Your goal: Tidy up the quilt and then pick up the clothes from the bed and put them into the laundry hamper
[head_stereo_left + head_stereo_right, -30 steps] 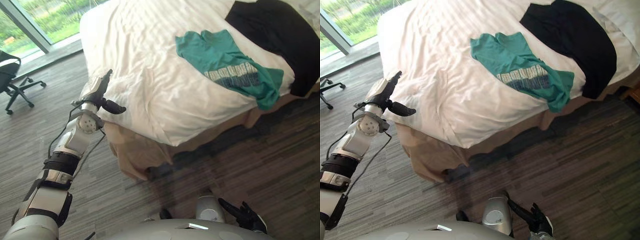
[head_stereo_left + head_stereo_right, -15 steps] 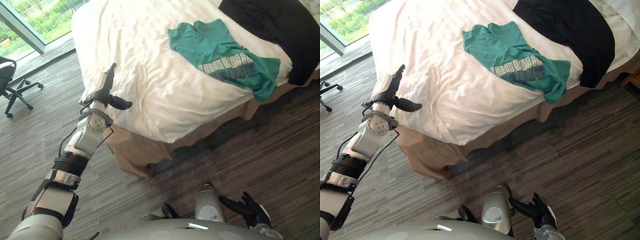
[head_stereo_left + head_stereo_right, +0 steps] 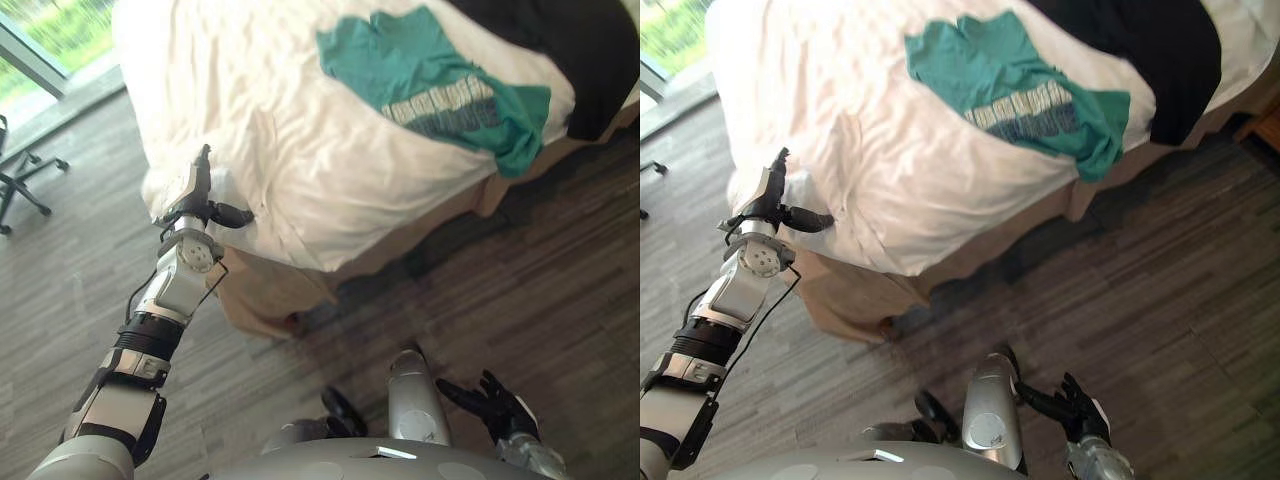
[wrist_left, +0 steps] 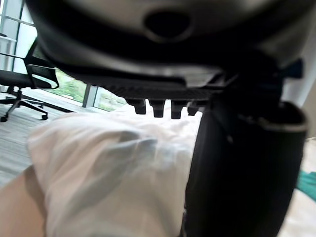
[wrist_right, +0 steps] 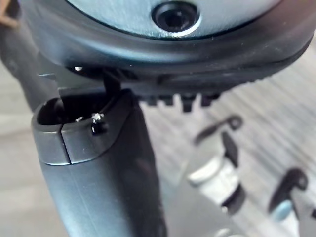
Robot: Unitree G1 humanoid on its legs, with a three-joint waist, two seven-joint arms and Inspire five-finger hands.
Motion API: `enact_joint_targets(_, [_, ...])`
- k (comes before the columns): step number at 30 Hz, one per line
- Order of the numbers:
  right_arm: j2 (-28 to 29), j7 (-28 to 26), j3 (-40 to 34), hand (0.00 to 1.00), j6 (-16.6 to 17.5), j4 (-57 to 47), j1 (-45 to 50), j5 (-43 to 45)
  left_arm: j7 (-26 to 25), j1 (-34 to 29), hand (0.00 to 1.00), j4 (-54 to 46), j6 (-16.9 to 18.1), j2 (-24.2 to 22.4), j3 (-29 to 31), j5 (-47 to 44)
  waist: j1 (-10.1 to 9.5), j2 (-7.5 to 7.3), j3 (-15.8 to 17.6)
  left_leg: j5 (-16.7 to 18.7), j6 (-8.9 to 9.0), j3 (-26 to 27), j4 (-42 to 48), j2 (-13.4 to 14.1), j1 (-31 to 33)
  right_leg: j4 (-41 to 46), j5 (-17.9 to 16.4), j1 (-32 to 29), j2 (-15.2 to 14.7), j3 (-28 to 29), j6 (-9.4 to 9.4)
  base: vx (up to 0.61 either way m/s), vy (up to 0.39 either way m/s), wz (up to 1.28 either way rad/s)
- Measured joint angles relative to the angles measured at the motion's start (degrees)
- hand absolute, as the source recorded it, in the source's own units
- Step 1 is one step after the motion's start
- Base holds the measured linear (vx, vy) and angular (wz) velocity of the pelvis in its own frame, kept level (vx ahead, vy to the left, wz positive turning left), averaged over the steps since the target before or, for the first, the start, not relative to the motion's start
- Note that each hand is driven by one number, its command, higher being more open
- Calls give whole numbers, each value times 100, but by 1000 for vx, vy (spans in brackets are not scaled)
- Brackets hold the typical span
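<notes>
A white quilt [image 3: 300, 150] covers the bed, and its near corner [image 4: 98, 173] bulges over the edge. On the quilt lies a teal T-shirt [image 3: 430, 85], with a black garment [image 3: 1160, 40] beyond it at the far right. My left hand [image 3: 195, 192] is raised at the quilt's corner. It is open, with straight fingers [image 4: 163, 106] and the thumb [image 4: 237, 163] stretched over the cloth. My right hand [image 3: 495, 405] hangs low over the floor, open, fingers spread, holding nothing.
A tan bed skirt [image 3: 260, 295] hangs below the quilt's corner. An office chair [image 3: 20, 175] stands on the wood floor at the left, by the window [image 3: 40, 50]. Dark floor stretches along the bed's near side.
The camera has tilted down, so the bed sits higher in the picture. My left hand has closed in on the quilt's corner, its thumb now over the cloth. The right hand stays low.
</notes>
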State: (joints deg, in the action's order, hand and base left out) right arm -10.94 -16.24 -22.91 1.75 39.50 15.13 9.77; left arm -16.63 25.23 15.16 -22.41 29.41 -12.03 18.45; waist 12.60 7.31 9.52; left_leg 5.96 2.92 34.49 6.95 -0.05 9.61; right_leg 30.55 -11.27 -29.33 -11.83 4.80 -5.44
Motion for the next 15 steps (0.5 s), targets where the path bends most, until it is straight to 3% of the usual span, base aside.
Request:
enact_joint_targets(1, [31,-80,-24,100,36,-4,-93,206,-194,151,100,35,-27,0,-21,-34,17,-10,122,6,4,-2,115,91,226,-88,95,-124,29,-65,24,-32,-50,15])
enact_joint_targets(2, [60,-145,-37,100,89,-29,-165,467,-513,468,100,78,7,5,-24,-172,2,-141,381,-4,-15,-9,269,238,463,-243,258,-196,116,-135,56,-27,-63,20])
enact_joint_targets(3, [77,-199,-128,100,169,-28,-186,781,-847,767,0,197,151,14,-14,-359,3,-241,473,-27,-49,-22,405,313,661,-319,338,-301,146,-169,77,-6,-36,14])
enact_joint_targets(6, [69,-294,-432,100,378,-30,-298,1251,-1206,1246,0,384,373,21,8,-433,5,-278,562,-33,-62,104,565,352,935,-419,432,-474,145,-113,83,24,22,6])
enact_joint_targets(10, [161,-515,-357,100,431,-35,-447,1315,-1370,1419,0,572,525,14,-47,-191,32,-241,660,112,-41,182,839,520,1087,-576,546,-489,230,-86,106,23,17,-12])
enact_joint_targets(15, [348,-226,-63,100,402,-19,-484,1283,-1059,1612,0,822,512,10,-174,199,24,-202,748,284,-74,287,1016,591,1072,-549,557,-469,275,15,89,-15,10,-10])
